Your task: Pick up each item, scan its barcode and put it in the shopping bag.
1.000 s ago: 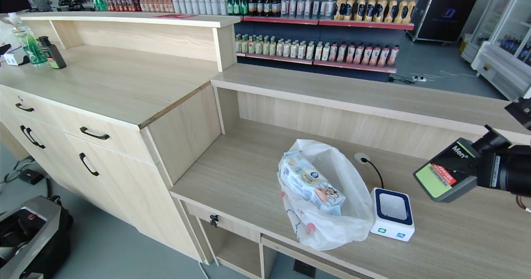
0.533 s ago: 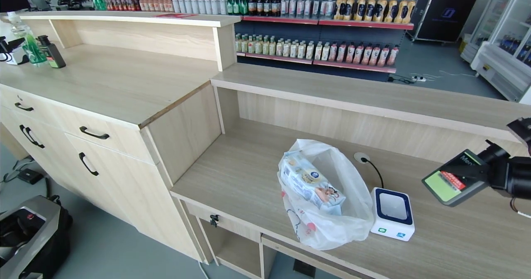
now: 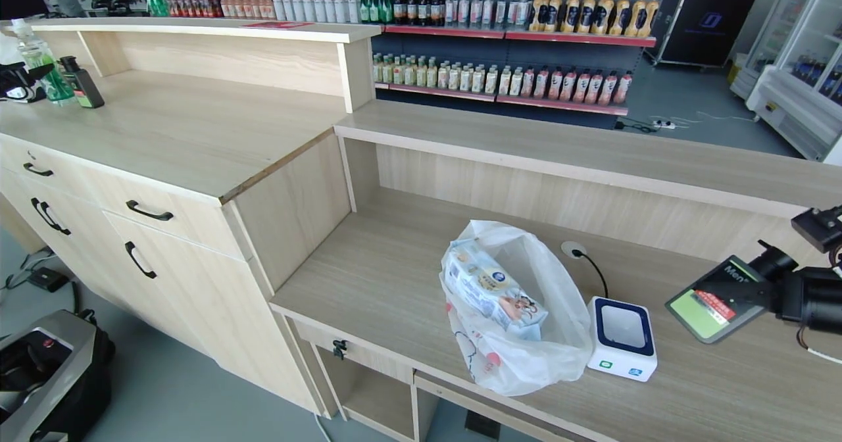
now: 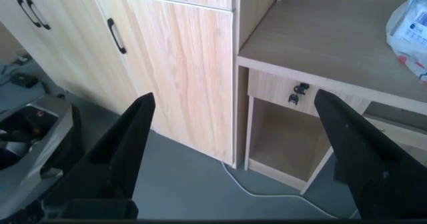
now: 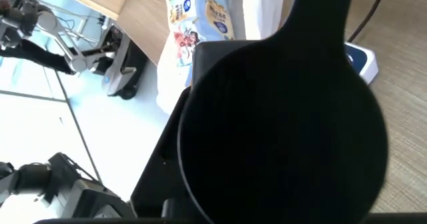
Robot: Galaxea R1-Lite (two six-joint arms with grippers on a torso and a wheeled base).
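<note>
Step in hand: scanning, as I judge it. An item is lifted and has reached neither the reader nor the bag.
Right gripper (image 3: 756,289): at the right edge of the head view, above the bench (image 3: 368,277), its fingers clamped on the grey bottle (image 3: 707,300).
Grey bottle: held aloft and tilted, with its green-labelled face turned up and toward the lower left of the frame. It touches nothing but the fingers. I cannot make out a barcode.
Scanner (image 3: 621,337): a small white box with a dark-rimmed window facing up, standing on the bench just right of the bag. It sits left of and lower in the frame than the bottle, with clear space between them. A black cable runs from it to a hole in the bench top.
Shopping bag (image 3: 526,363): thin white plastic, mouth open upward, touching or almost touching the scanner's left side.
Wipes pack (image 3: 490,291): already inside the bag, leaning against its left wall.
Left gripper (image 4: 233,151): held up above bench height in front of the bench, over the floor, with fingers (image 4: 123,151) spread wide and nothing between them.
Waiting items: a green bottle (image 3: 41,67) and a black bottle (image 3: 82,85) stand upright side by side at the upper left of the head view, on the higher bench.
Next move: probably carry the bottle left and down over the scanner window and turn it until its code faces the glass. It should stay clear of the bag's rim on the way.
After that: lower it into the free right part of the bag.
</note>
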